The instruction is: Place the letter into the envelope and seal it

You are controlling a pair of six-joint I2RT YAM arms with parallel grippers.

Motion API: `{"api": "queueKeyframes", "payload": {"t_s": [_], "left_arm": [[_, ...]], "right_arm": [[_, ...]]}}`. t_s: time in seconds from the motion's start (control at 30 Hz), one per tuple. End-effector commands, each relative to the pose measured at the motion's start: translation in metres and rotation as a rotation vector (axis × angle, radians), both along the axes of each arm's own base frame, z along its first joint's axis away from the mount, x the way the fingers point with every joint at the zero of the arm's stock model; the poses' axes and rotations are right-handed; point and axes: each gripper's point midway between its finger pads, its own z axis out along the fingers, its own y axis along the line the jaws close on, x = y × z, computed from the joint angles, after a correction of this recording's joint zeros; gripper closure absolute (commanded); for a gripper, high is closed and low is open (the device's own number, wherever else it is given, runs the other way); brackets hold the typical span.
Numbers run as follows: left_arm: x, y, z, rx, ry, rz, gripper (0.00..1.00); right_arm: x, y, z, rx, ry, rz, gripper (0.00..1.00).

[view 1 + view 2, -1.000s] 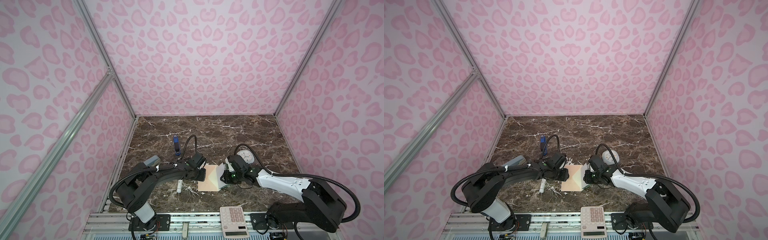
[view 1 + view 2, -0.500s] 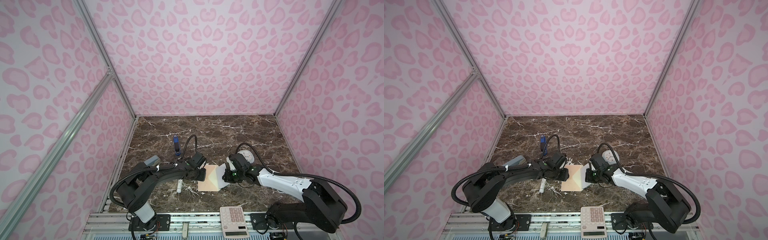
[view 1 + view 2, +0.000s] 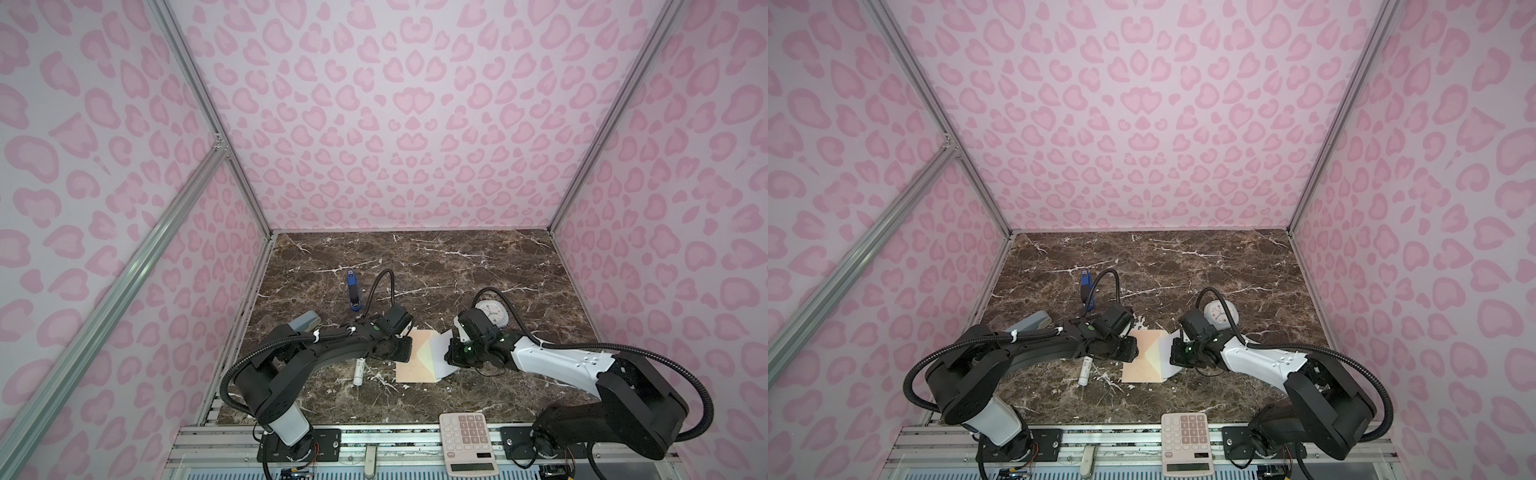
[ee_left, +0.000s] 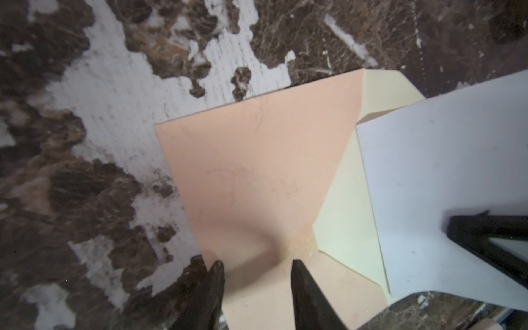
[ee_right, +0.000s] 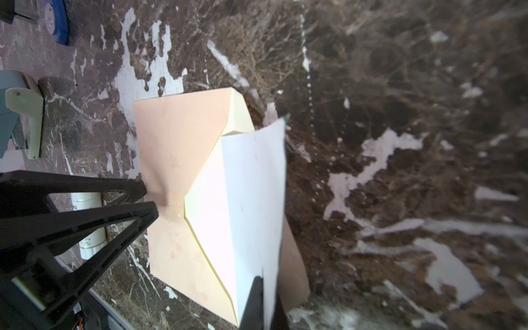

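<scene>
Past the calculator [image 3: 469,439] at 6 o'clock on the front rail, find the envelope [image 3: 413,365] flat on the marble table [image 3: 415,270], flap open toward 3 o'clock. Note the left gripper [image 4: 257,265] at its 9 o'clock edge, fingers apart, tips down, apparently pinning it. At 3 o'clock, see the right gripper [image 5: 263,283] clamped tight on the letter [image 5: 254,185], leading edge over the cream mouth. Treat both as light, floppy, slippery paper. Grip the letter near its trailing edge and feed low to avoid buckling. Farther, toward 1 o'clock, ignore the small round clock [image 3: 492,313].

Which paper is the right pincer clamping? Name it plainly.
The white letter, clamped at its edge by the right pincer; the peach envelope lies on the table instead.
</scene>
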Motion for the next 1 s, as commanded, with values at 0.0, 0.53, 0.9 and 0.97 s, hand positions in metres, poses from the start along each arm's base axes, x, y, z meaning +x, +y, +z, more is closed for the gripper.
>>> {"api": "queueKeyframes", "payload": {"t_s": [0.0,0.53,0.9,0.97], "left_arm": [[-0.008,0.015,-0.013,0.07,0.037,0.006,0.58],[-0.01,0.013,-0.014,0.066,0.04,-0.001,0.58],[-0.011,0.01,-0.016,0.057,0.046,-0.014,0.58],[-0.011,0.01,-0.016,0.056,0.046,-0.016,0.58]], "right_arm": [[0.004,0.001,0.0,0.014,-0.011,-0.025,1.0],[0.008,-0.01,-0.003,-0.03,0.008,-0.12,1.0],[0.012,-0.002,-0.005,-0.037,0.014,-0.103,1.0],[0.012,0.0,-0.005,-0.037,0.014,-0.099,1.0]]}}
